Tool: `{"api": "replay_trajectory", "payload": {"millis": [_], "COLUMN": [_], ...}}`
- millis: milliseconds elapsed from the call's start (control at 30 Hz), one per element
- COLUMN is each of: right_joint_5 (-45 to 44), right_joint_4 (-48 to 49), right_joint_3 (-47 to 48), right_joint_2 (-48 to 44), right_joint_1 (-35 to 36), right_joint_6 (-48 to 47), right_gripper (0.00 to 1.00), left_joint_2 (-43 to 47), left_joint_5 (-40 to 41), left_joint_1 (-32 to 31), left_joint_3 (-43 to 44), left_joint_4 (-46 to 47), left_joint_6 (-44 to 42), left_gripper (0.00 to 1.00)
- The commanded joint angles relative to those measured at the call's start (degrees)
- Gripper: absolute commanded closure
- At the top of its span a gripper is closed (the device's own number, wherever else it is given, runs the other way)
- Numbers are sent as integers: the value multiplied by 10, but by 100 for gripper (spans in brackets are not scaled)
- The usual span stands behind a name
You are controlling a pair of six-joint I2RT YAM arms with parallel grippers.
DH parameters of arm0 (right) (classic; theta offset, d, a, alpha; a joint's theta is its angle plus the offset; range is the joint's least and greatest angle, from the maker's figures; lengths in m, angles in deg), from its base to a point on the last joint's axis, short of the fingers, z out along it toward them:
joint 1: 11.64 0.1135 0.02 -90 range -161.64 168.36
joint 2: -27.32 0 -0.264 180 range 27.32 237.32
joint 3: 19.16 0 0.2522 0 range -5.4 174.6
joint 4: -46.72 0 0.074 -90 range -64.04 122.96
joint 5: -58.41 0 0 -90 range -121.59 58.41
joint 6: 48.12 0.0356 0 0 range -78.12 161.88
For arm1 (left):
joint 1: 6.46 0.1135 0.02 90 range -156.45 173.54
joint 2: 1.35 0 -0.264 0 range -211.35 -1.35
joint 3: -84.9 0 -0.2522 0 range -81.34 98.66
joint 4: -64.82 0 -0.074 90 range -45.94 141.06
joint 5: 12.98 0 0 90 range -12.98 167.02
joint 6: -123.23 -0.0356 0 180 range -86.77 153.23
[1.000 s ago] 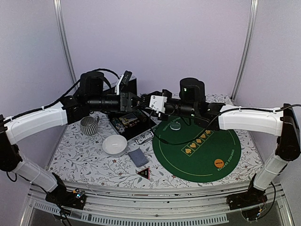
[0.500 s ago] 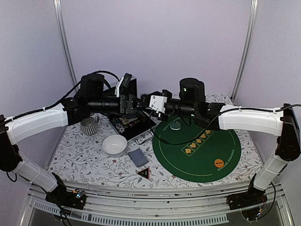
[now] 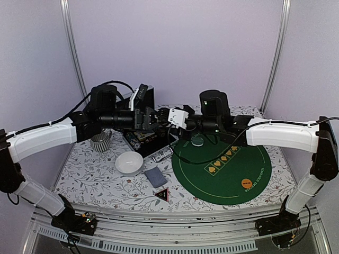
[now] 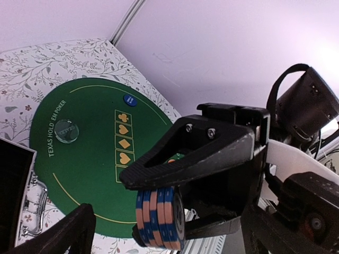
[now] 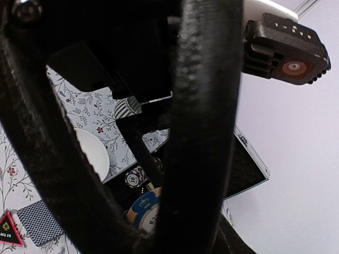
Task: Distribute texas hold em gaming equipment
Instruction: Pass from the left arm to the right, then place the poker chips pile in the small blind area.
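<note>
Both grippers meet in the air above the open black case point(image 3: 144, 138). My right gripper point(image 3: 161, 117) is shut on a stack of several blue-and-orange stripe-edged poker chips point(image 4: 159, 217), one black finger point(image 4: 196, 153) above the stack and one below. The top chip's face point(image 5: 140, 209) shows between those fingers. My left gripper point(image 4: 172, 241) stands wide open around the stack, its fingers apart from it. A grey-blue card deck point(image 3: 155, 176) and the black red-edged triangle point(image 3: 162, 194) lie on the flowered cloth. An orange disc point(image 3: 246, 183), a blue disc point(image 4: 130, 100) and a clear disc point(image 3: 197, 141) lie on the green mat point(image 3: 228, 172).
A white bowl point(image 3: 129, 162) and a grey ribbed mug point(image 3: 99, 142) stand left of the case. More chips point(image 5: 135, 177) lie inside the case, whose lid stands upright at the back. White walls and poles close in the table's far side.
My left gripper has gone from nearly shut on the chip stack to wide open, letting it go. The right gripper keeps its hold; both arms have shifted slightly.
</note>
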Motion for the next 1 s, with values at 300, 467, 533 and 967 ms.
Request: {"api": "replay_trajectory", "payload": {"millis": [300,467,533,967], "right_joint_5": [-18,-16,-26,-119], "right_joint_4": [-63,-88,-101,-193], "right_joint_3": [-23,-53,-68,-172], "right_joint_2": [-40,-57,-66,-129], "right_joint_1": [-8,-23,-26,-97], "right_joint_6": [108,171,208,429], "right_gripper": [99,99,99,99], "left_joint_2": [56,74,80,90], "left_joint_5": [38,51,58,45], "left_joint_1": [69,95,102,124], "left_joint_3": [-19,-23,-26,-37], "left_joint_4": [-45,-66,-71,-81], "left_joint_6": [-42,-59,-68,-96], "left_gripper": [2,2,2,2]}}
